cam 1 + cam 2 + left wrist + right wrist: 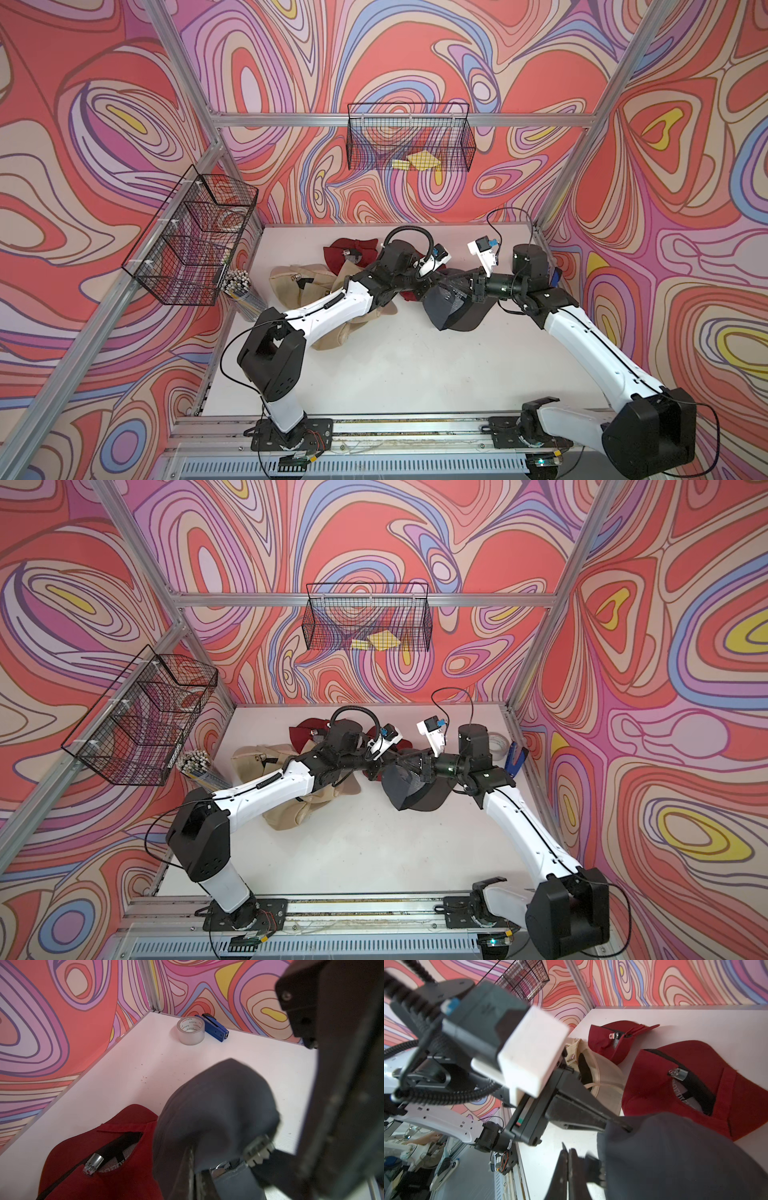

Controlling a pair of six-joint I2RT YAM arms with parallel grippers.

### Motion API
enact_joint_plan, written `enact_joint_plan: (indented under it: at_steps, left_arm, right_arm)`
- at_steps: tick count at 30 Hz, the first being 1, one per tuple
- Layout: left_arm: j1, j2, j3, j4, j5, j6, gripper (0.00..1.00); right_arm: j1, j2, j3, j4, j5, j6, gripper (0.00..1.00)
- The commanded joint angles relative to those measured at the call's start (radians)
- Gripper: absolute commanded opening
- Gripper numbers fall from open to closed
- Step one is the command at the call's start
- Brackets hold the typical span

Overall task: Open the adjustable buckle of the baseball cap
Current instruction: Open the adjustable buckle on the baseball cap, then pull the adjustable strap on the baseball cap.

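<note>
The left gripper (620, 1125) is clamped on the edge of the dark grey fabric baseball cap (453, 309), its tapered black fingers running into the cloth. The right gripper (567, 1153) has its two fingers pressed flat together just beside the same cap, and whether anything is pinched between them cannot be told. The flat white table (415, 374) carries everything else, and in both top views the grey cap sits over its far half, between the wrists of the two arms. A heap of beige cloth caps (299, 286) lies partly under the left forearm. Two dark red cloth caps lie toward the far side. One is near the far edge (353, 253). The other (104, 1157) lies behind and below the lifted grey cap and shows a black strap with a small silver clasp (93, 1164). In the far right corner a clear roll of packing tape (190, 1031) rests with its opening upward, touching a blue stapler (216, 1028). Smallest is the silver toothed metal buckle (257, 1152) at the grey cap's back edge, its teeth showing, close against the blurred dark body of the right gripper.
</note>
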Motion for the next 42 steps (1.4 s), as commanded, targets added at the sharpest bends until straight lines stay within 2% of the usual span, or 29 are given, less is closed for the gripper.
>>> enact_joint_plan:
  at_steps: [1,6,9,10,11,14,17,21,23,25,27,30,42]
  left_arm:
    - [0.008,0.033,0.047,-0.056,-0.055,-0.053,0.00]
    - [0.008,0.053,0.082,-0.098,-0.066,-0.061,0.00]
    - [0.007,0.046,0.077,-0.094,-0.059,-0.059,0.00]
    - [0.007,0.041,0.072,-0.090,-0.056,-0.060,0.00]
    - [0.007,0.039,0.069,-0.089,-0.054,-0.059,0.00]
    - [0.008,0.031,0.062,-0.087,-0.054,-0.055,0.00]
    - [0.008,0.032,0.061,-0.088,-0.050,-0.049,0.00]
    - [0.007,0.039,0.062,-0.090,-0.047,-0.046,0.00]
    - [0.008,0.039,0.064,-0.089,-0.044,-0.044,0.00]
    - [0.008,0.040,0.067,-0.087,-0.033,-0.045,0.00]
    - [0.008,0.038,0.070,-0.086,-0.011,-0.040,0.00]
    - [0.007,0.032,0.069,-0.085,0.031,-0.022,0.00]
    - [0.008,0.010,0.054,-0.096,0.094,0.011,0.02]
  right_arm:
    - [0.017,-0.033,-0.020,-0.057,-0.067,-0.081,0.00]
    - [0.025,-0.036,-0.010,-0.089,-0.100,-0.123,0.00]
    - [0.025,-0.042,-0.002,-0.082,-0.018,-0.097,0.00]
    - [0.024,-0.044,0.002,-0.078,0.042,-0.074,0.16]
    - [0.025,-0.048,0.009,-0.078,0.098,-0.056,0.25]
    - [0.025,-0.075,0.017,-0.069,0.303,0.030,0.40]
    - [0.025,-0.110,0.031,-0.104,0.487,0.085,0.47]
    - [0.025,-0.139,0.030,-0.159,0.596,0.091,0.54]
    - [0.025,-0.147,0.006,-0.151,0.596,0.088,0.55]
    - [0.025,-0.143,-0.018,-0.126,0.546,0.069,0.54]
    - [0.025,-0.127,-0.038,-0.098,0.447,0.040,0.49]
    - [0.026,-0.103,-0.056,-0.065,0.379,0.012,0.44]
    - [0.025,-0.054,-0.097,0.040,0.301,-0.027,0.34]
